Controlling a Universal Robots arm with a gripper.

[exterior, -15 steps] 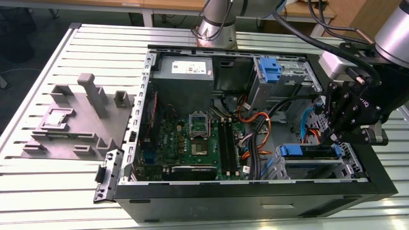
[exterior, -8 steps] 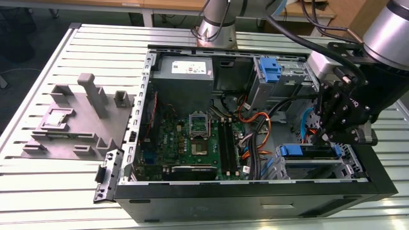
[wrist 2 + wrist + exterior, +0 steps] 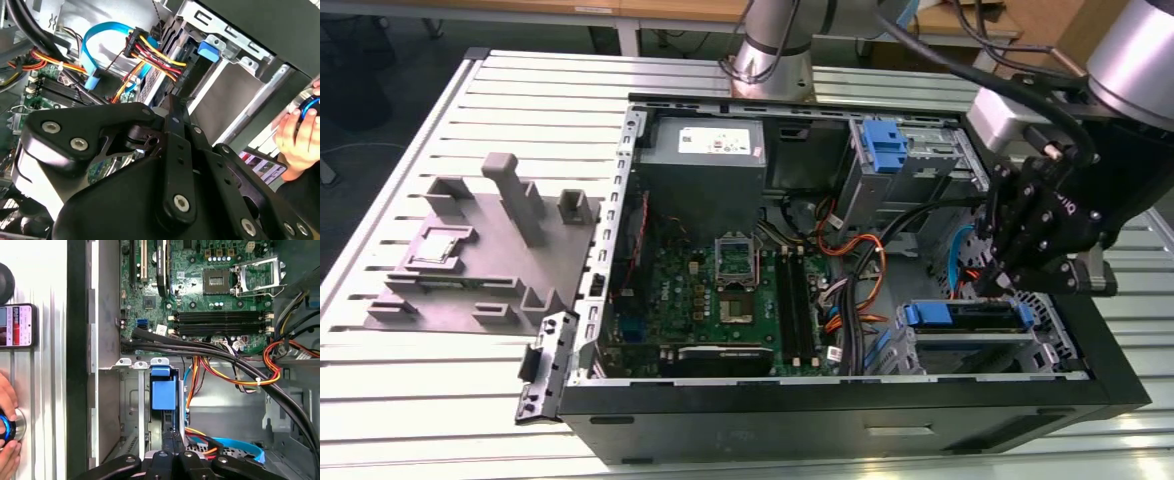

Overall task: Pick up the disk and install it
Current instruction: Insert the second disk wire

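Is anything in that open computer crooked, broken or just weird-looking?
Nothing looks broken or spilled. The computer case lies on its side with its side panel off, and loose cables sprawl across the motherboard. The one odd sight is a person's hand close beside the case while the gripper hangs inside it.

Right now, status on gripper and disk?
Gripper low over the drive cage, right by the disk. Disk sits in the cage, blue carrier showing. Cable bundle close beside it.
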